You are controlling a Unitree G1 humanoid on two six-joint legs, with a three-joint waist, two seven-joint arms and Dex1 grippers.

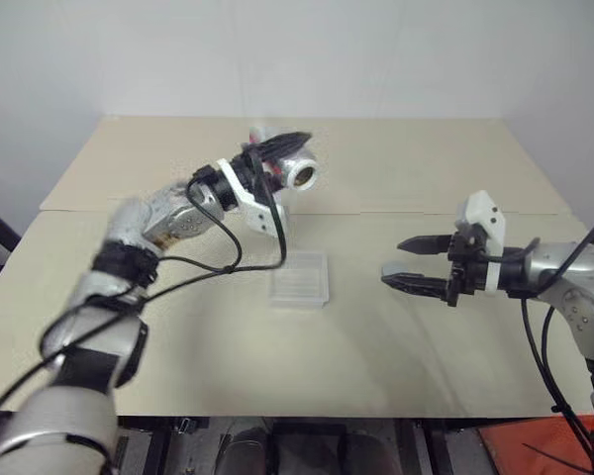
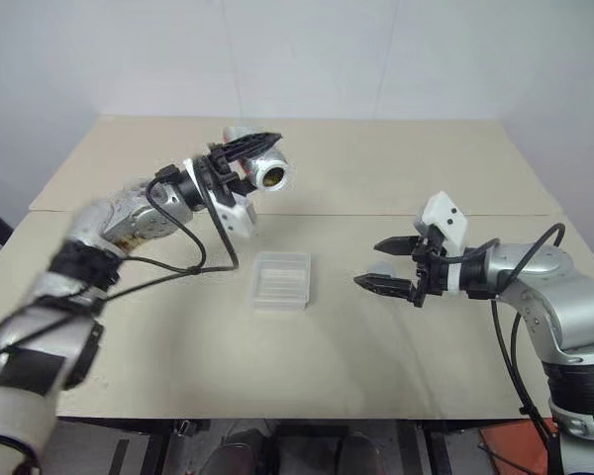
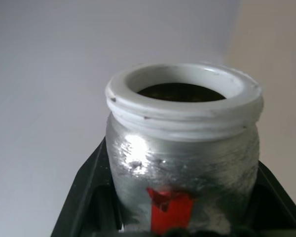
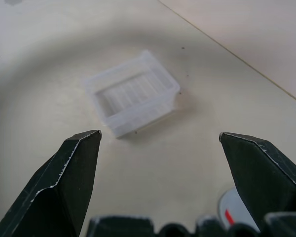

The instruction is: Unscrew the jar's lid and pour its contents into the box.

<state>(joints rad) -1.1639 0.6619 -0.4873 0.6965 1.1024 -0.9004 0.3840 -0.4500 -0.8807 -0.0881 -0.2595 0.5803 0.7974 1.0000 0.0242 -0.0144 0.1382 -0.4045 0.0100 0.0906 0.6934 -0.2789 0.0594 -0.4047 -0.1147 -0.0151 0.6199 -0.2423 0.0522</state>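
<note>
**Jar open and tipped, not yet over the box**

Clamped around its silver body by the left gripper (image 1: pixel 282 156): the jar (image 1: pixel 303 175), lifted clear of the worktop (image 1: pixel 426 356) and tipped close to level. Open white threaded mouth turned toward the right arm, no lid on it. Inside the mouth, dark brown contents (image 3: pixel 180 92), none spilling. Held at that angle, probably, to bring the mouth round for pouring while keeping the bits inside.

Flat on the worktop near its middle: the box (image 2: pixel 282 280), clear and empty. Placed lower and nearer than the jar, not directly beneath the mouth. Judged from that: unscrewing done, pouring not begun.

Spread wide and holding nothing: the right gripper (image 1: pixel 393 260), hovering to the right of the box and well apart from the jar, fingers aimed toward the box. Likely kept there to leave the pouring path free.

Glimpsed under it in the right wrist view: a pale round thing (image 4: pixel 230 210) with a red mark, lying on the worktop. Possibly the lid; cannot tell for certain.

Next, as a judgement: carry the mouth over the box, then tip further. Worth watching: small bits bouncing over the shallow wall, or a light box sliding if nudged.
</note>
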